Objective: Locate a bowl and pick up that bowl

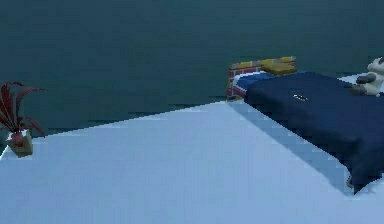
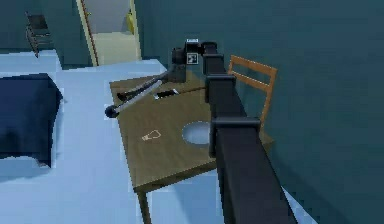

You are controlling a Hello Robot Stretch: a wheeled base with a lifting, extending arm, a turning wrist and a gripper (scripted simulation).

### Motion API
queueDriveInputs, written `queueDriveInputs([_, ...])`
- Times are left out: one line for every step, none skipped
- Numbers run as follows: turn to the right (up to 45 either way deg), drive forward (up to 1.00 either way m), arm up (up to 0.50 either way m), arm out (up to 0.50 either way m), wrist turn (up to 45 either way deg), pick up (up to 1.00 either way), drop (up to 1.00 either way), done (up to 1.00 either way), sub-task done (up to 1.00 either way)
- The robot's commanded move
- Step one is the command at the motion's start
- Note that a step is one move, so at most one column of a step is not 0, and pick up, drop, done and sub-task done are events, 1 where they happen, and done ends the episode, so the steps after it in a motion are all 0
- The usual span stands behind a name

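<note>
A brown wooden table [image 2: 165,160] stands in the middle of the arm side view. On it, close against the arm's left side, lies a round pale-grey bowl [image 2: 197,132], its right rim hidden by the arm. The dark arm [image 2: 235,150] rises from the bottom edge across the table. At its far end are the white marked squares [image 2: 197,52], with the gripper [image 2: 178,68] just left of them over the table's far end. I cannot tell whether it holds anything.
A dark bat-like stick [image 2: 140,96], a small flat dark item [image 2: 168,93] and a small pale object [image 2: 152,135] lie on the table. A wooden chair [image 2: 252,78] stands behind it. A blue-covered bed [image 1: 320,115] with yellow pillows [image 1: 277,67], a red-leaved plant [image 1: 17,120] and a doorway [image 2: 112,30] are nearby.
</note>
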Motion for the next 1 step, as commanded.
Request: queueDriveInputs([0.0, 0.00, 0.00, 0.00, 45.0, 0.00, 0.00, 0.00, 0.00])
